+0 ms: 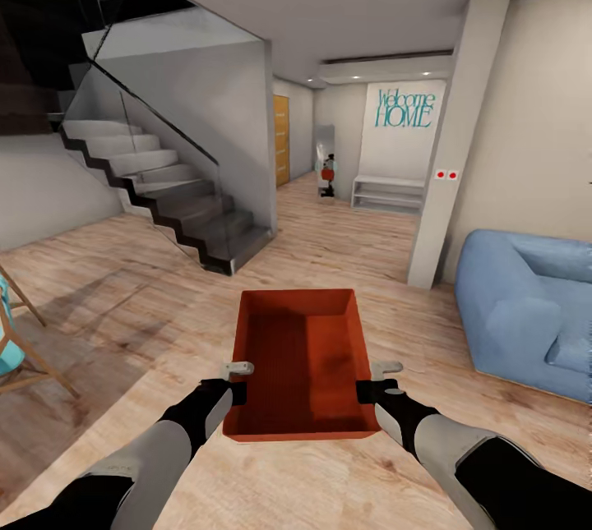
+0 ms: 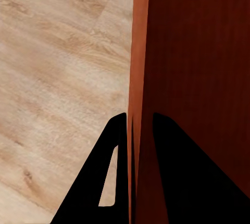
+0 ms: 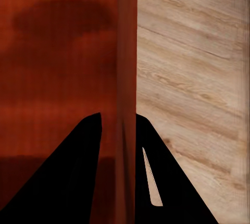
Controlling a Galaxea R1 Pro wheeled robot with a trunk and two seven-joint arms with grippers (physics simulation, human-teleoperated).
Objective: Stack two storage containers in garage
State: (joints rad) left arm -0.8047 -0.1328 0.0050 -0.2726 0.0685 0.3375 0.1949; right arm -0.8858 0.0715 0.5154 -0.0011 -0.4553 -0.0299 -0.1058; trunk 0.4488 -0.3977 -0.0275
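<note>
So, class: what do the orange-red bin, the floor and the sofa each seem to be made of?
Bin: probably plastic, with thin smooth matte walls in one even colour. Floor: light wood planks, showing grain and seams. Sofa: likely soft blue fabric, rounded and unshiny. It is a render, so these are guesses.

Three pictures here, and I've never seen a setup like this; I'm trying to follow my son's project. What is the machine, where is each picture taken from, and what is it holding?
It is a simulated wheeled robot with two arms, steered by a person. The big picture comes from a camera on its head, looking down over both arms. The other two come from cameras near each end effector, looking along its fingers. Both arms carry one open orange-red bin above a wood plank floor. The left end effector pinches the bin's left wall, one finger outside and one inside. The right end effector pinches the right wall the same way. Around it are stairs and a blue sofa.
</note>
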